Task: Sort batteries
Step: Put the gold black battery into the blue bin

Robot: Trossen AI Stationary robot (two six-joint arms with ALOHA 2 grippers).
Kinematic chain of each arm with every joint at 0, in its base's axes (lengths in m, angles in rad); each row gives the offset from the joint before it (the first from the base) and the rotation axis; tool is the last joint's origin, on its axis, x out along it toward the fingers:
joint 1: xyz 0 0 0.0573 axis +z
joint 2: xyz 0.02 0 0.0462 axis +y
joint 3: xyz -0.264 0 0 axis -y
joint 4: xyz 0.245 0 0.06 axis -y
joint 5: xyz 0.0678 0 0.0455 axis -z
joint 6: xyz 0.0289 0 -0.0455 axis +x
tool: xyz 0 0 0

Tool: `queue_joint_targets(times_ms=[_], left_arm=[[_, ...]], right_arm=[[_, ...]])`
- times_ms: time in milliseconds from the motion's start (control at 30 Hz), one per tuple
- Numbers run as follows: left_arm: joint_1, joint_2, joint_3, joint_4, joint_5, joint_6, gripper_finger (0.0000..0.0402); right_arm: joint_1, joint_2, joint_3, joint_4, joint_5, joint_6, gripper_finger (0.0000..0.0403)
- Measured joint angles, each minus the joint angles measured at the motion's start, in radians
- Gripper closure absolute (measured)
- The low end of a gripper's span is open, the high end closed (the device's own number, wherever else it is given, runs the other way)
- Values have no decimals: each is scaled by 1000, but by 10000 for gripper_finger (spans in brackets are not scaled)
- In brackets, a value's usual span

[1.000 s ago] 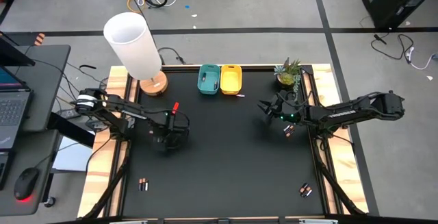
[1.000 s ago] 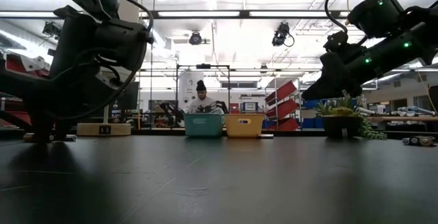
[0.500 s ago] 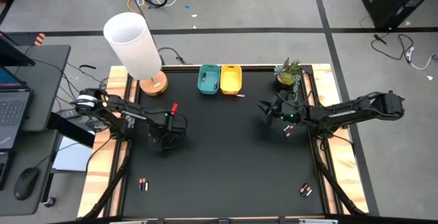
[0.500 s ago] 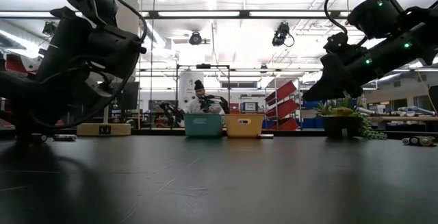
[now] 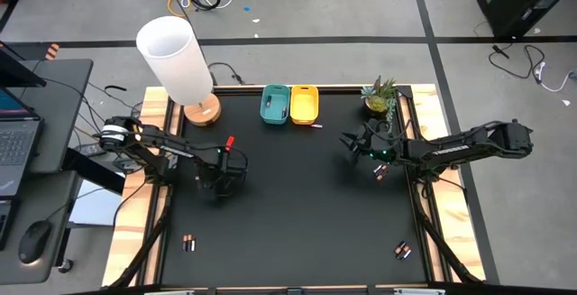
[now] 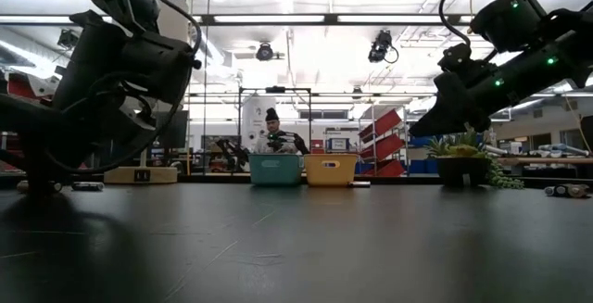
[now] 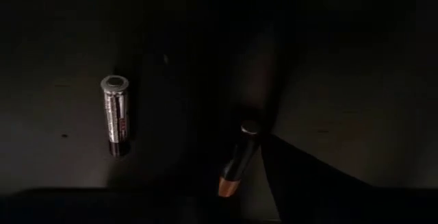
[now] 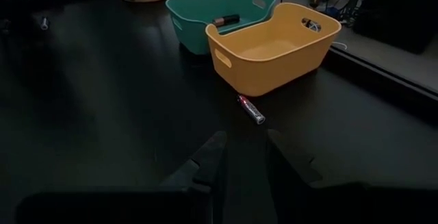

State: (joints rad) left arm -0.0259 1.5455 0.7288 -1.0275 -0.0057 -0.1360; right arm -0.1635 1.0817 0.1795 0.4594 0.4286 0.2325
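Note:
Small batteries lie scattered on the black table. A silvery cell (image 7: 115,114) and a black cell with a copper end (image 7: 236,166) lie right under my left gripper (image 5: 221,173), which is low over the table's left half. More batteries lie near the left corner (image 5: 188,242), the right corner (image 5: 402,251) and under the right arm (image 5: 380,172). One reddish-silver cell (image 8: 251,109) rests beside the yellow bin (image 8: 274,46). One cell lies in the teal bin (image 8: 226,20). My right gripper (image 8: 243,152) hovers above the table, narrowly open, pointing at the bins.
The teal bin (image 5: 275,104) and yellow bin (image 5: 304,103) stand side by side at the far edge. A white lamp (image 5: 180,60) stands at the far left corner, a potted plant (image 5: 380,96) at the far right. A person (image 6: 273,136) is beyond the table.
My left gripper has shifted a little toward the table's left edge, staying low. My right arm has kept still.

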Motion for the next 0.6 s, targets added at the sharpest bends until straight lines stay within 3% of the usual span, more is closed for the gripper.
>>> queue_joint_targets(times_ms=[233, 600], left_arm=[[0, -1, 2, 1, 15, 0, 340], [15, 0, 106, -88, 22, 21, 335]], right_arm=[[0, 0, 0, 0, 0, 0, 315], [0, 0, 0, -1, 0, -4, 315]])
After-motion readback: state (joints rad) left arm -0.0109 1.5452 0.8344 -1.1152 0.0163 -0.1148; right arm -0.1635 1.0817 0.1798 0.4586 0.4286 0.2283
